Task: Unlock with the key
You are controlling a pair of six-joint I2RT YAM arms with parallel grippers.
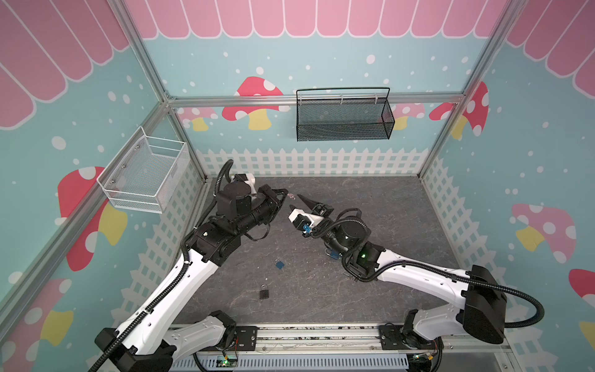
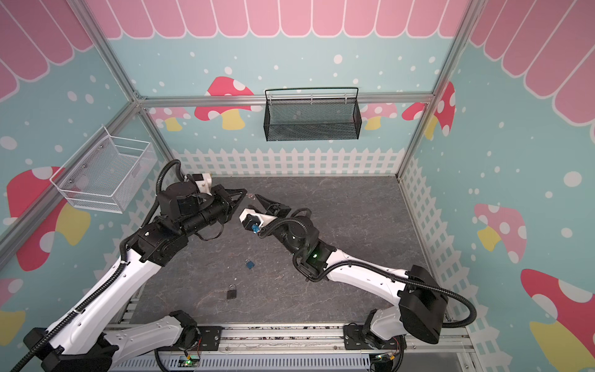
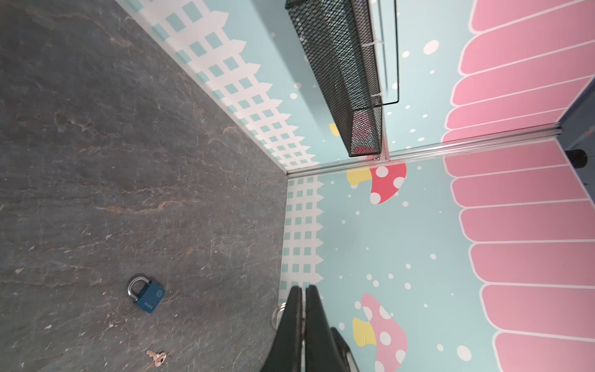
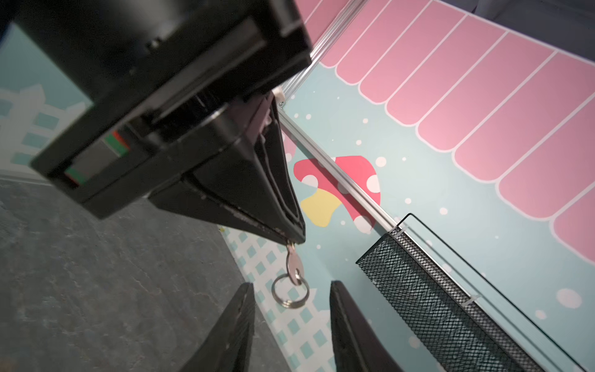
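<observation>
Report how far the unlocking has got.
Done: the key is off the table, pinched in the shut left gripper, ring dangling. In hand: the open right gripper faces that ring, perhaps to take it. Left: the blue padlock and black padlock lie on the table, no key in either.

You see a small silver metal key (image 4: 294, 267) on a shiny steel split ring (image 4: 287, 304). The blue padlock (image 3: 149, 298) has a satin painted body and a polished metal shackle. The dark grey stone-look bench top (image 3: 96, 161) is matt and veined, and the black wire-mesh basket (image 4: 450, 306) is matt.
</observation>
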